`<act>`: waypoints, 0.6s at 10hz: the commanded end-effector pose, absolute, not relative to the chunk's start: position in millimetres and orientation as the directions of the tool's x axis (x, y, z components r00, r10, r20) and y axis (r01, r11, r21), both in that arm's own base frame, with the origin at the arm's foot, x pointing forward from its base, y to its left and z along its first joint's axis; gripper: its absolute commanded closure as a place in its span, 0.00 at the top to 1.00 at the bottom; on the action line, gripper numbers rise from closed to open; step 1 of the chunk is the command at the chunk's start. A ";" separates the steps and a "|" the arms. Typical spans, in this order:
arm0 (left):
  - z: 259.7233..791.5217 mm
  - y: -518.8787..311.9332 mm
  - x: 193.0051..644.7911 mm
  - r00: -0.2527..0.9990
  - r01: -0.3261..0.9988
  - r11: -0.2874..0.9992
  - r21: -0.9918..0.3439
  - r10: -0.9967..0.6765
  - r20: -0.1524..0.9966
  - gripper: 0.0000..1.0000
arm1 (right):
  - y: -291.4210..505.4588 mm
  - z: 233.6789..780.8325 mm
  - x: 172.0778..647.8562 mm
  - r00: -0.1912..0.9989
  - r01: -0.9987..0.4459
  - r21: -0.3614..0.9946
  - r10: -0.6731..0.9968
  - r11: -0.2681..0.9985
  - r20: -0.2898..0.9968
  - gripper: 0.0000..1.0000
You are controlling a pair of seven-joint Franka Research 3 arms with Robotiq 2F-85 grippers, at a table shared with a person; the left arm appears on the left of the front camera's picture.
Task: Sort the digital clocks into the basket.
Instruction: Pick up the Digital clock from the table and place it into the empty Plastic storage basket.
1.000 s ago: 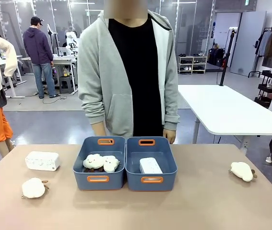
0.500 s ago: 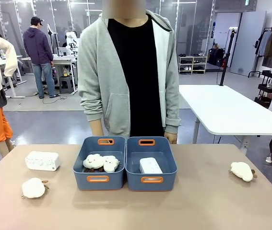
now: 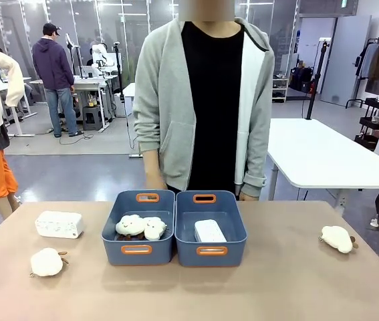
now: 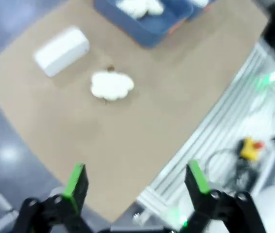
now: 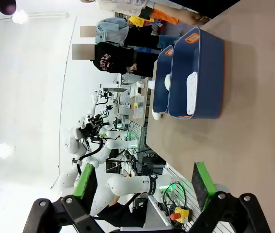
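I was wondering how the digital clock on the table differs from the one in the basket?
Place: the clock on the table lies loose at the robot's left, while the clock in the basket sits inside the right-hand blue basket. Pose: the clock on the table has its long side across the front view, while the clock in the basket has its long side running front to back. Both are white, rounded blocks.

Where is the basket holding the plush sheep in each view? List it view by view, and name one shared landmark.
Front view: the basket is the left one of the pair, at the table's centre.
Left wrist view: at the top edge, near the middle, blurred.
Right wrist view: the farther one of the pair, upper middle.
Shared landmark: the white plush sheep lying inside it.
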State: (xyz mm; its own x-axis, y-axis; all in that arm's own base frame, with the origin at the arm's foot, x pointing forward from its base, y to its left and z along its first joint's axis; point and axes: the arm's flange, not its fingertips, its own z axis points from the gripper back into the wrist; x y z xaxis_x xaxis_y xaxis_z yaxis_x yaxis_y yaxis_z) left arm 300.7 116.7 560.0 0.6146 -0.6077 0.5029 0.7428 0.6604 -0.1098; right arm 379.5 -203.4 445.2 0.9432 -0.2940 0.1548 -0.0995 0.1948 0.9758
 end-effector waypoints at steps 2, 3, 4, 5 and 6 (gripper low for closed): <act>552.1 99.2 311.3 0.132 0.929 0.234 0.288 -0.934 0.333 1.00 | -202.6 446.6 377.7 0.947 -0.083 0.978 -0.289 0.194 0.138 1.00; 553.5 103.2 302.3 0.143 0.910 0.276 0.310 -0.909 0.392 1.00 | -202.6 446.6 377.7 0.947 -0.083 0.978 -0.289 0.194 0.138 1.00; 554.3 88.1 319.7 0.393 0.895 0.443 0.052 -0.838 0.378 1.00 | -202.6 446.6 377.7 0.947 -0.083 0.978 -0.289 0.194 0.138 1.00; 554.3 88.1 319.7 0.393 0.895 0.443 0.052 -0.838 0.378 1.00 | -202.6 446.6 377.7 0.947 -0.083 0.978 -0.289 0.194 0.138 1.00; 554.3 88.1 319.7 0.393 0.895 0.443 0.052 -0.838 0.378 1.00 | -202.6 446.6 377.7 0.947 -0.083 0.978 -0.289 0.194 0.138 1.00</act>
State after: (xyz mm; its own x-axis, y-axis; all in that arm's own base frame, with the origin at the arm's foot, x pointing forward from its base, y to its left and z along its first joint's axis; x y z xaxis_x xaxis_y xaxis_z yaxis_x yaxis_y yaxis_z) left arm 317.2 91.3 552.2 0.3456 -0.8660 0.3613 0.9093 0.4042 0.0991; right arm 379.7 -203.0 445.1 0.9435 -0.2932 0.1546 -0.0994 0.1949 0.9758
